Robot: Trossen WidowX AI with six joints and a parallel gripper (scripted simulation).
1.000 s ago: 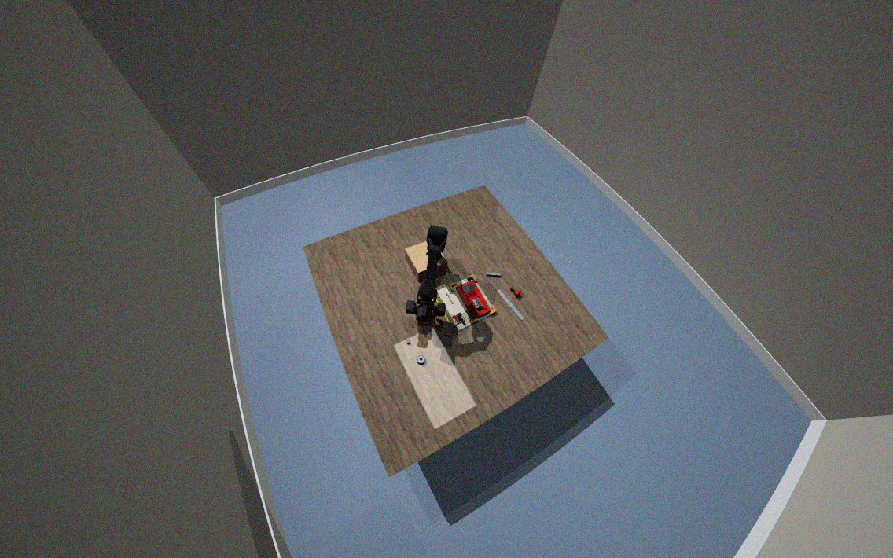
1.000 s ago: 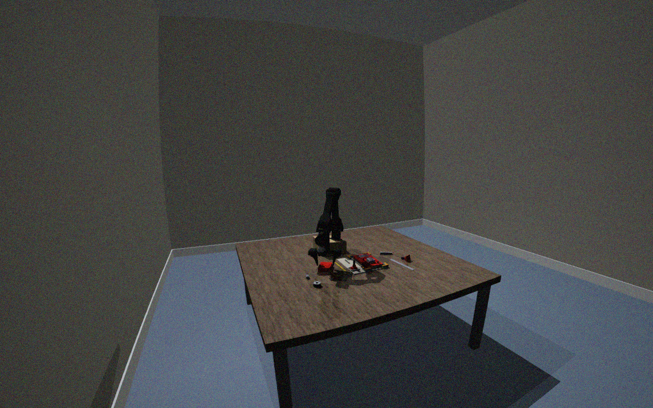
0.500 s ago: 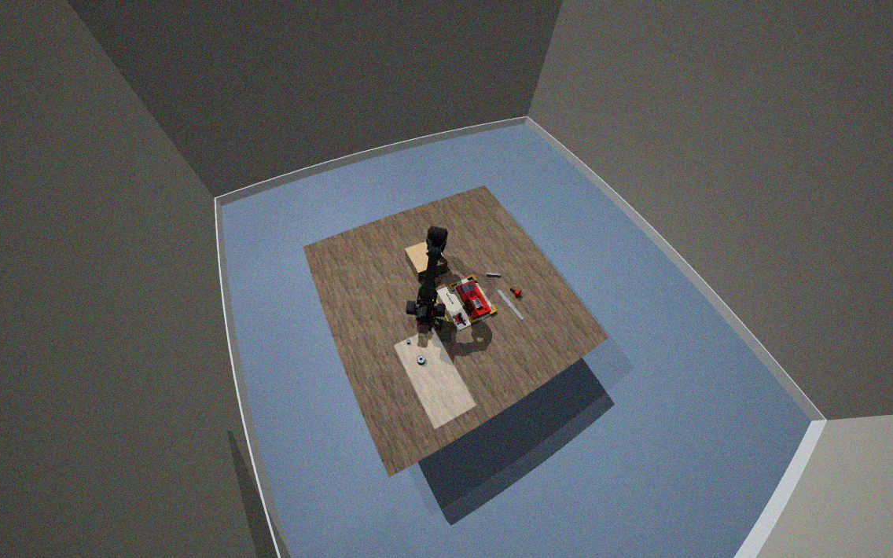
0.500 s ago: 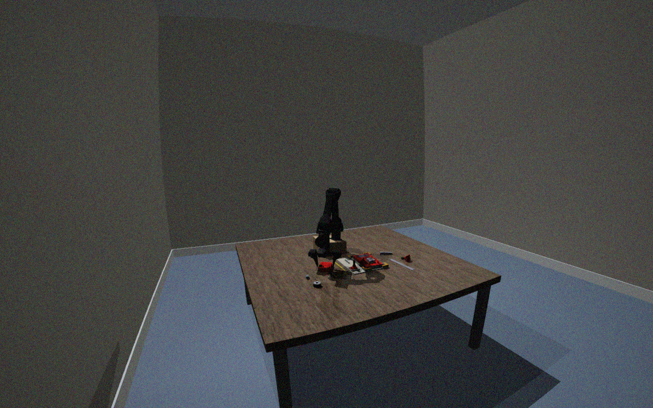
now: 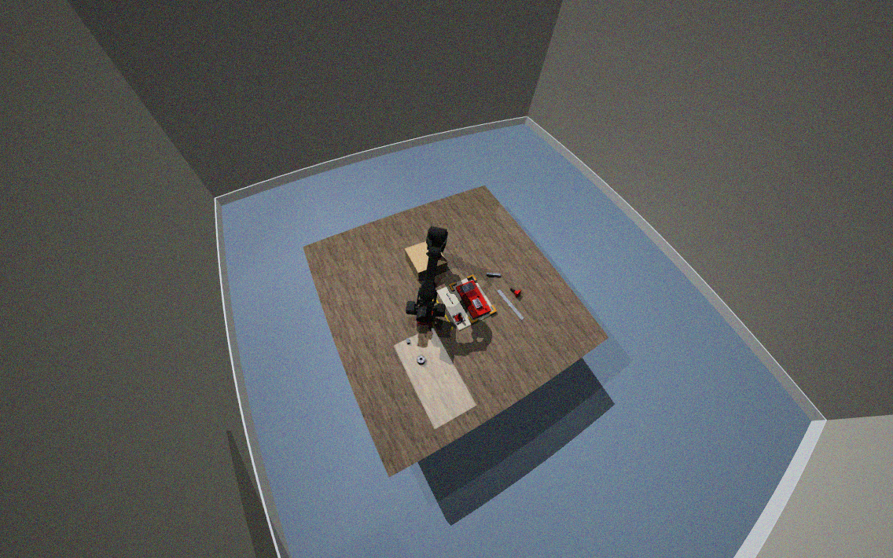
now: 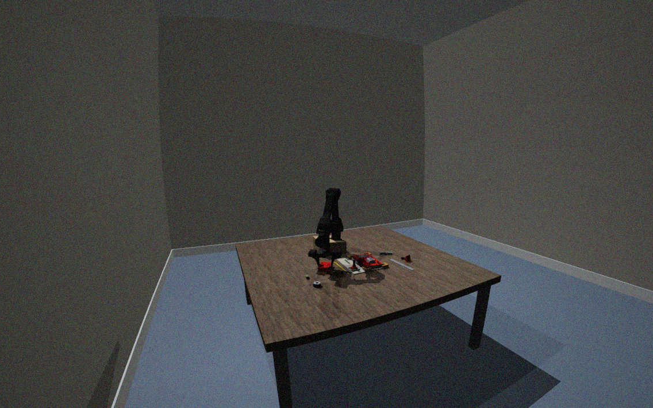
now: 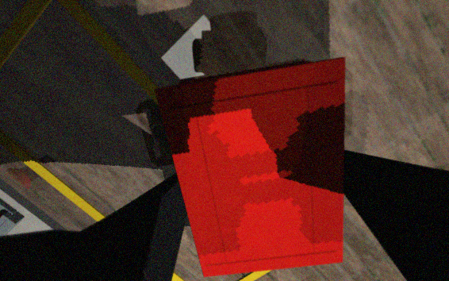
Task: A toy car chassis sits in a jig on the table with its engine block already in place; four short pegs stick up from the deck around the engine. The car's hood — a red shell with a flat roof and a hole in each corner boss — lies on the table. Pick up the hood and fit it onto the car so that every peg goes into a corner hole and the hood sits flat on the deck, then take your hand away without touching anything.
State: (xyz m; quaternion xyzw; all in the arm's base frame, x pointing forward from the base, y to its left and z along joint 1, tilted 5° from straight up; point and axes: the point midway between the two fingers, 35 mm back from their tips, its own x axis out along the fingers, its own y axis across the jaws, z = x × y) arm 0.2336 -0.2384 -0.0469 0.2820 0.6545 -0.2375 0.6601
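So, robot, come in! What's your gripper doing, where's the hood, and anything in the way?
Gripper around hood, firm grip unconfirmed. Hood not on car. White board lies between; lift over it, probably.

4 pegs [image 5: 477, 302] too sm. to tell, hood's corner holes hidden in wrist pic

The table [image 5: 366, 277] [image 6: 288, 299] looks like brown wood with streaky lines. The hood [image 5: 424, 323] [image 6: 325, 265] [image 7: 221, 190] looks like smooth red plastic. The jaws [image 5: 424, 320] [image 6: 323, 266] look black and matt.
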